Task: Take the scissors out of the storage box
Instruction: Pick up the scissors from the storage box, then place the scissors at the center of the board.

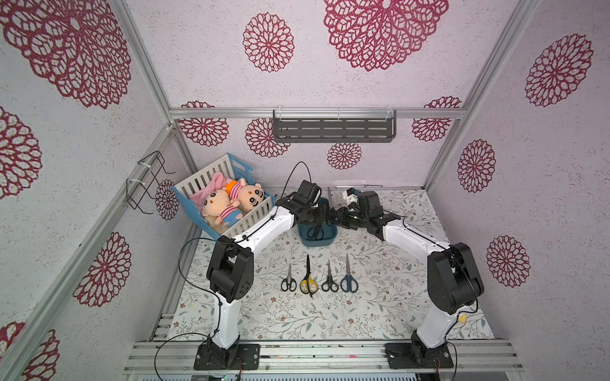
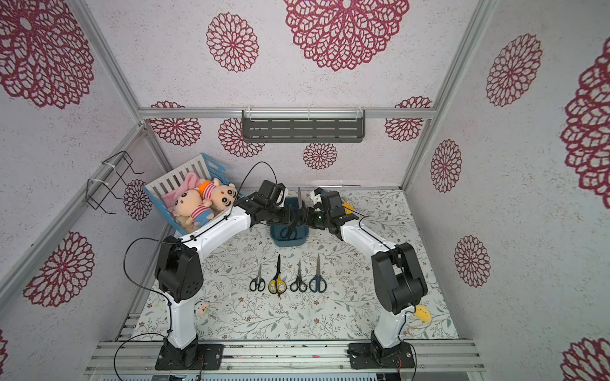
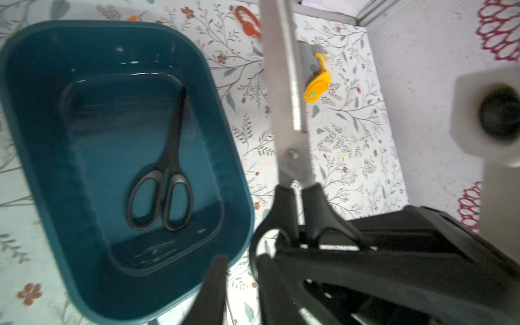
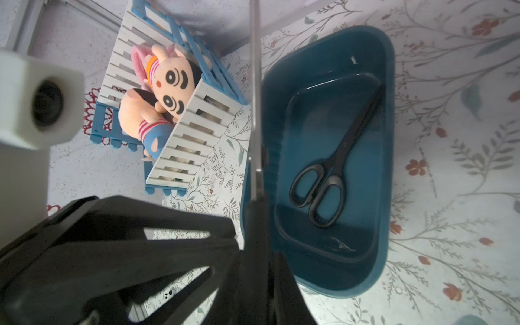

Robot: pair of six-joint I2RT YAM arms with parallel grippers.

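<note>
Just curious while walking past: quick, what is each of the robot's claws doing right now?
The left gripper: open, clamping nothing.
The right gripper: closed, holding the raised scissors by the handles.

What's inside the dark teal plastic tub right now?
One black-handled pair of scissors lies flat on the teal tub's floor; nothing else shows there. The left wrist view sees the whole floor; from above, the arms cover its far end.
</note>
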